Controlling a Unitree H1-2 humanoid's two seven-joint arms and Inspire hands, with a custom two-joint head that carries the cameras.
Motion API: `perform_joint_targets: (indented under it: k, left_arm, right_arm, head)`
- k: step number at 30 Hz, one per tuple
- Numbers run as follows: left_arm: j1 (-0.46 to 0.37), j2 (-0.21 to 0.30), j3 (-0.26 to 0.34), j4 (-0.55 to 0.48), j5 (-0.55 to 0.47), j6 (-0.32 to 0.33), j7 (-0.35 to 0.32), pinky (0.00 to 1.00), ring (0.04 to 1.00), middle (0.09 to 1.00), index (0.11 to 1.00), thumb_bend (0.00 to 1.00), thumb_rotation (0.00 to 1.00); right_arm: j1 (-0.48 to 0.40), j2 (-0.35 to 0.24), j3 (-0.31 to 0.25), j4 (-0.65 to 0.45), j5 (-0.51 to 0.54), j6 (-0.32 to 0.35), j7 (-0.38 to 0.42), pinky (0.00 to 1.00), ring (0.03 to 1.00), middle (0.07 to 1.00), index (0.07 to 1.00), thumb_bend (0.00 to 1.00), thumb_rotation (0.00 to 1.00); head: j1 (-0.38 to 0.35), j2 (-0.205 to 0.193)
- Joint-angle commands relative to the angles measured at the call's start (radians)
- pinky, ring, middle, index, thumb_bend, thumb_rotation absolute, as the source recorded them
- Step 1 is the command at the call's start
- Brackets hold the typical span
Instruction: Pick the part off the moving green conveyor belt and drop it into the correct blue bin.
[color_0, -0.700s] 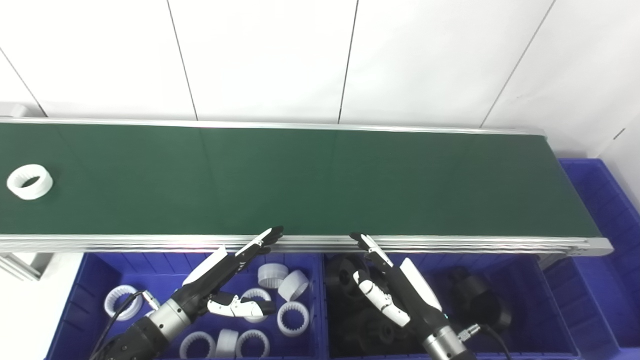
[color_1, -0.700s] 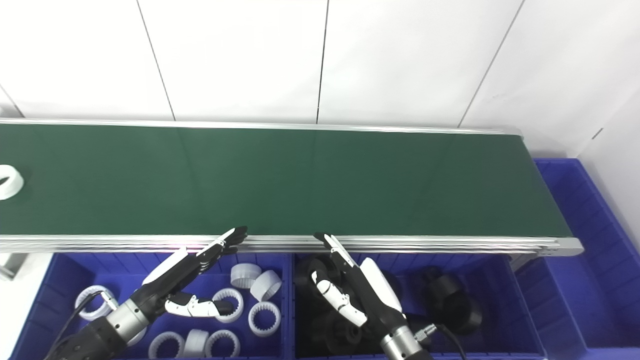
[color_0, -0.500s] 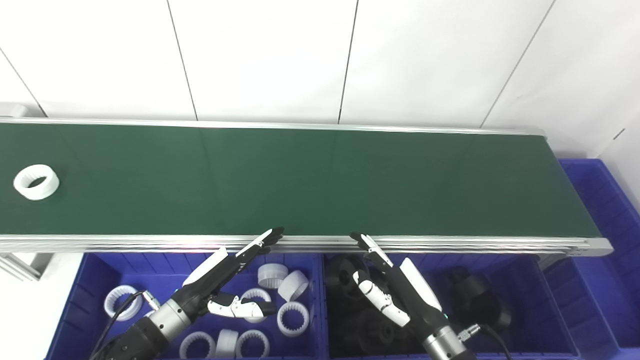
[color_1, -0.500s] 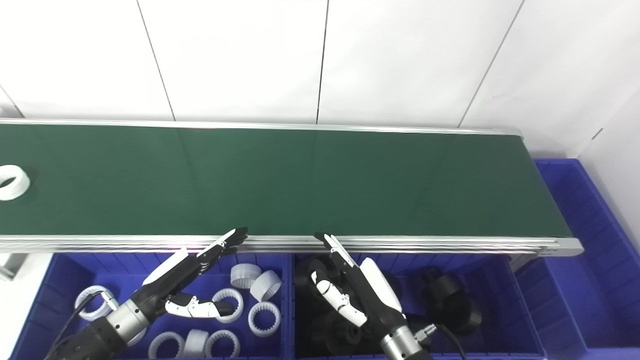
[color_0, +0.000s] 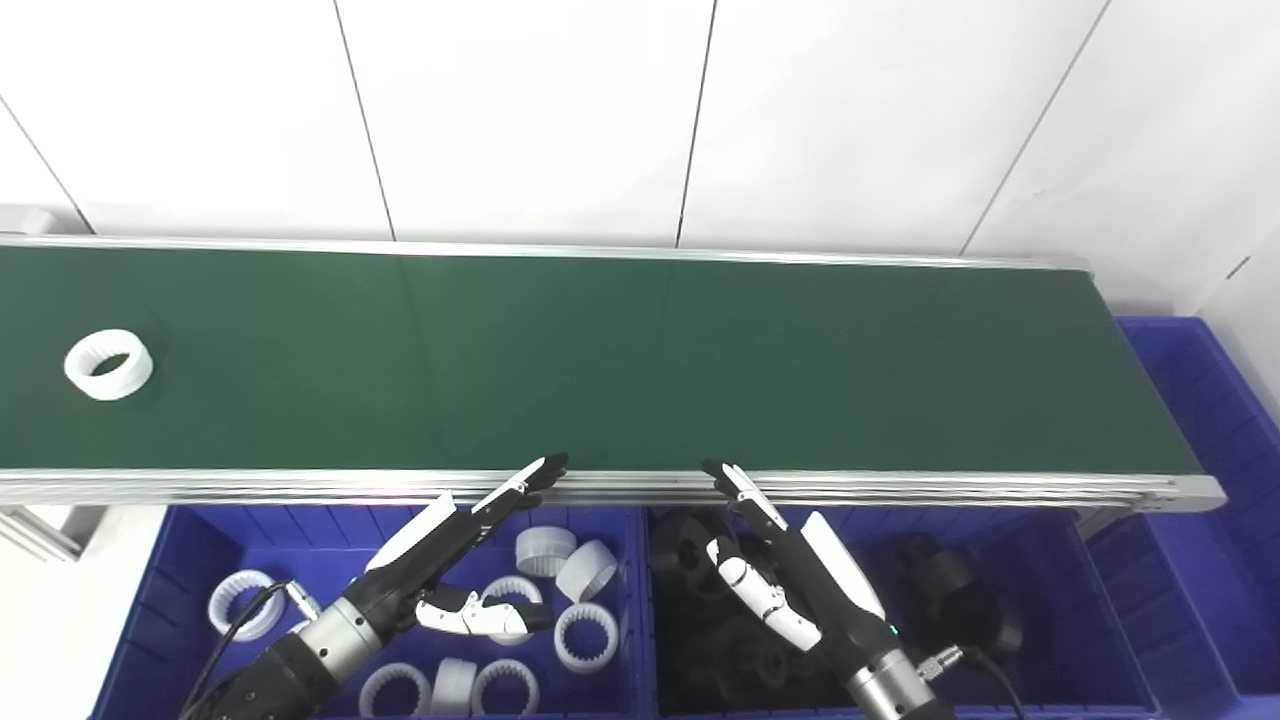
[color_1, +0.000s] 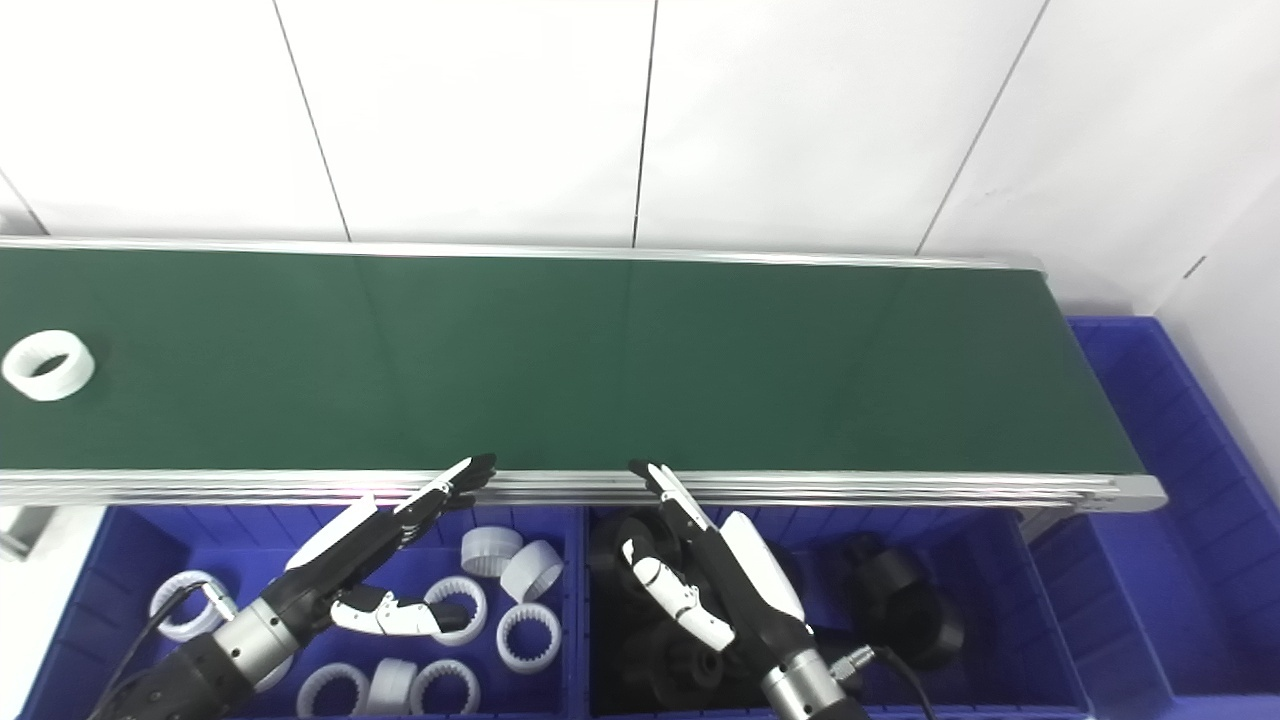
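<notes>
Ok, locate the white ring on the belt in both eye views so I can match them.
Left eye view: white ring near the belt's left end, a little in from the picture edge.
Right eye view: same ring, almost at the left edge.
Shared landmark: the left hand over the bin of white rings.

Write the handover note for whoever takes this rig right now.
Left hand: open, empty, over the bin of white rings.
Right hand: open, empty, over the bin of black parts.
White ring: on the green belt, far left, away from both hands.
Done: rings and black parts already lie in their bins.
Left: pick this ring, drop it with the white rings.
</notes>
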Motion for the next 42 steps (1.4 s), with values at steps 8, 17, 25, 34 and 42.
perform_joint_targets:
  k: [8, 17, 25, 34, 42]
  left_arm:
    - [-0.011, 0.004, 0.007, -0.042, 0.008, -0.026, 0.014, 0.95, 0.998, 1.0, 1.0, 0.46, 0.47]
    - [-0.008, -0.013, 0.001, -0.017, 0.005, -0.032, 0.018, 0.93, 0.995, 1.0, 1.0, 0.46, 0.46]
    - [0.01, -0.051, -0.045, 0.038, 0.067, -0.043, 0.069, 0.92, 0.983, 1.0, 1.0, 0.49, 0.43]
    - [0.005, -0.033, -0.097, 0.059, 0.122, -0.043, 0.14, 0.91, 0.97, 1.0, 1.0, 0.54, 0.5]
    - [-0.011, -0.022, -0.118, 0.064, 0.102, -0.044, 0.164, 0.91, 0.978, 1.0, 1.0, 0.54, 0.47]
  right_arm:
    - [-0.01, -0.002, -0.003, -0.026, 0.01, -0.012, -0.006, 0.9, 0.955, 0.987, 0.965, 0.33, 0.94]
    - [-0.002, -0.014, -0.006, -0.02, 0.02, -0.034, -0.006, 0.9, 0.955, 0.986, 0.966, 0.31, 0.94]
    - [0.032, -0.047, -0.015, 0.008, 0.077, -0.104, -0.015, 0.9, 0.962, 0.99, 0.967, 0.27, 0.87]
    - [0.04, -0.051, -0.022, 0.083, 0.076, -0.189, -0.04, 0.85, 0.943, 0.983, 0.959, 0.29, 0.85]
    - [0.033, -0.054, -0.022, 0.106, 0.077, -0.21, -0.044, 0.89, 0.956, 0.984, 0.964, 0.31, 0.89]
  head:
    - [0.004, 0.002]
    - [0.088, -0.037]
    - [0.3, -0.193]
    - [0.319, -0.263]
    - [0.327, -0.258]
